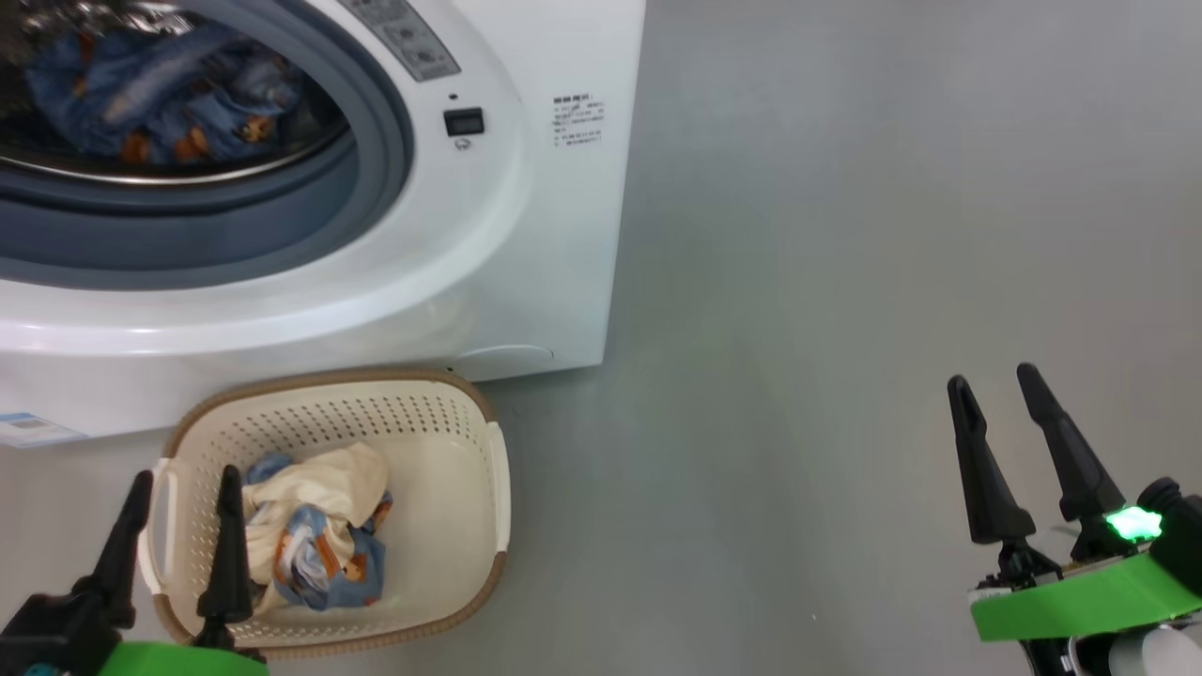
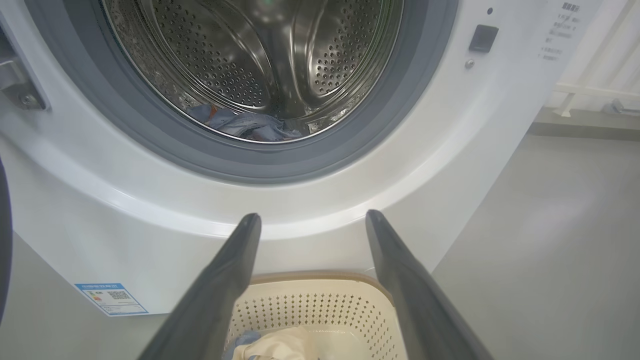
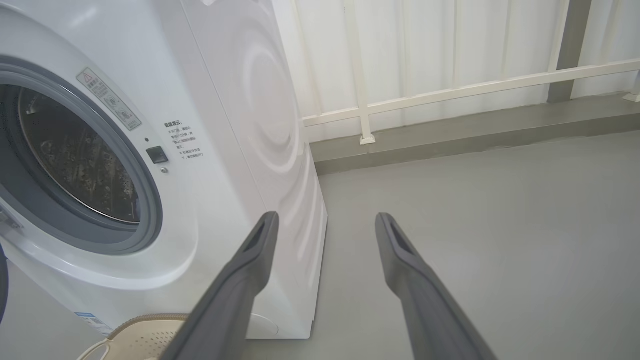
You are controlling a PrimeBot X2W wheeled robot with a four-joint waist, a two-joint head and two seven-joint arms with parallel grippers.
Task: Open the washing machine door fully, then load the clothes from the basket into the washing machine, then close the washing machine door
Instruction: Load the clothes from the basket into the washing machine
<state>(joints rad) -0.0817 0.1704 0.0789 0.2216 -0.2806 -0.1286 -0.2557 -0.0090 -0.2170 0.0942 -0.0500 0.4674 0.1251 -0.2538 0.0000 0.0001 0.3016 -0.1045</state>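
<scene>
Hovering left claw [image 1: 185, 472] and right claw [image 1: 992, 376] wide apart, gripping nothing. Judging the clothes [image 1: 324, 554] soft, light, floppy; favouring pinching the cream hump [image 1: 329, 477] at their 12 o'clock.

Left claw [image 1: 183, 488] and right claw [image 1: 993, 385] both point forward, fingers spread apart and holding nothing.

The washing machine [image 1: 526, 235] mouth stands open just behind the basket [image 1: 329, 380]; open floor [image 1: 845, 282] spreads right, apparently unobstructed.
</scene>
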